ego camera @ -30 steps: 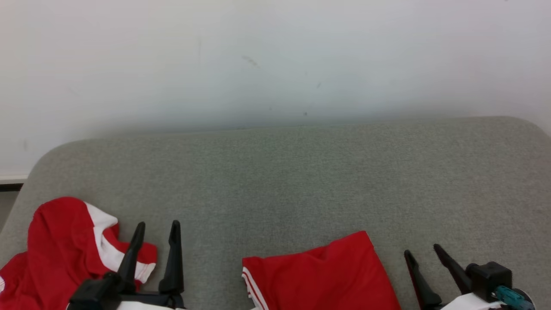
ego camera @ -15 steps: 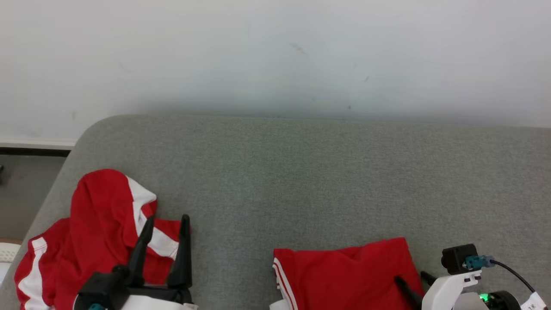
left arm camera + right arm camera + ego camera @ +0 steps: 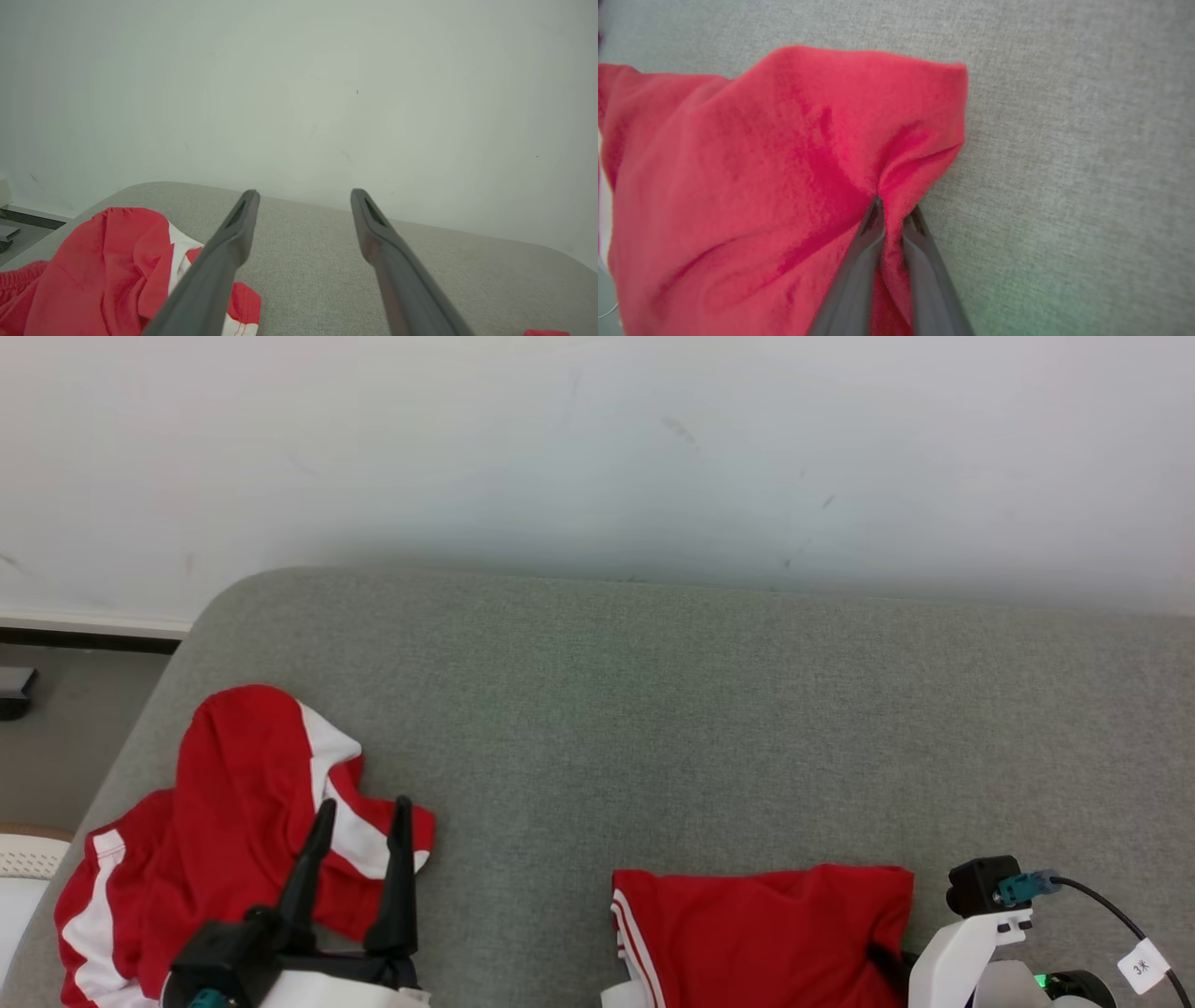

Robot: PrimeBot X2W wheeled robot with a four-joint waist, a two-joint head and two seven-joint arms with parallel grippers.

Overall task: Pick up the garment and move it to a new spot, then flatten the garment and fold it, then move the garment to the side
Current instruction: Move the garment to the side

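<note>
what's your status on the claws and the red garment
Right claw pinched shut on the folded red garment near its right edge. Left claw open, empty. Crumpled red garment lies apart at the couch left end, not in the way.

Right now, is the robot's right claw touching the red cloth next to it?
Touching. The right wrist view shows the right gripper closed on a pinched fold of the red cloth, with the fabric squeezed between its two fingers.
</note>
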